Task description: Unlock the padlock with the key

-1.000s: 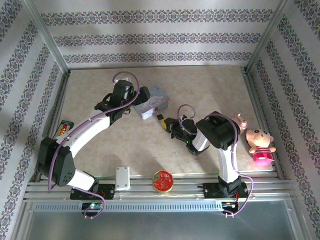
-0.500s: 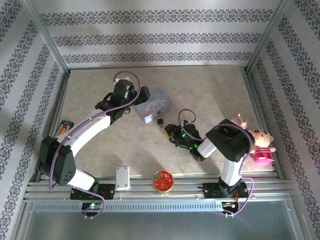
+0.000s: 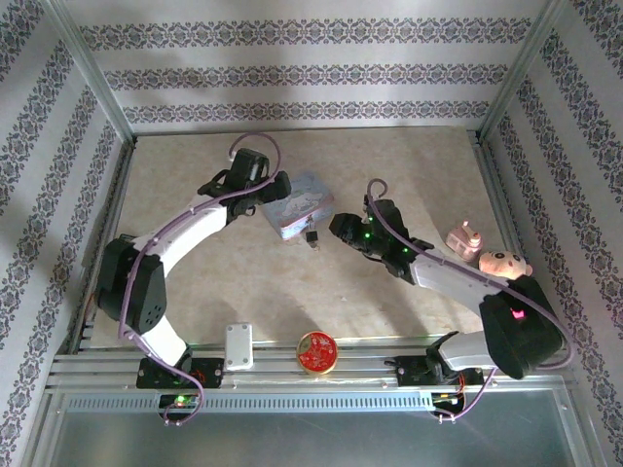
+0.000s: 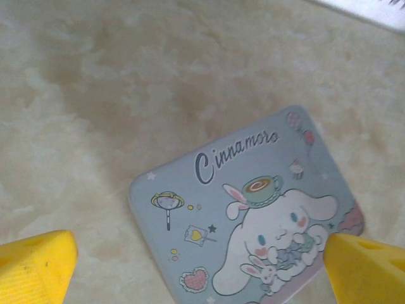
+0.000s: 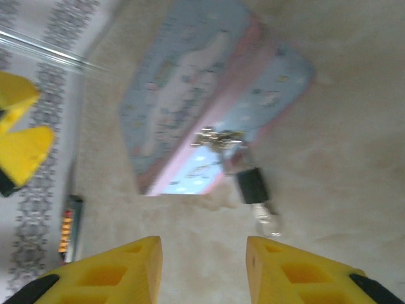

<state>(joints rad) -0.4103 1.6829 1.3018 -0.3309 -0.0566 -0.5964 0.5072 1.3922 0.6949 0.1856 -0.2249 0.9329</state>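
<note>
Locating the padlock: it was found on the table, just beside the clasp edge of the tin.
Right gripper: fingers were parted, nothing pinched; open tabletop was left before the padlock.
Left gripper: fingers were spread wide above the tin's lid.
Open room: plain tabletop was seen beyond the tin's far edge.
</note>
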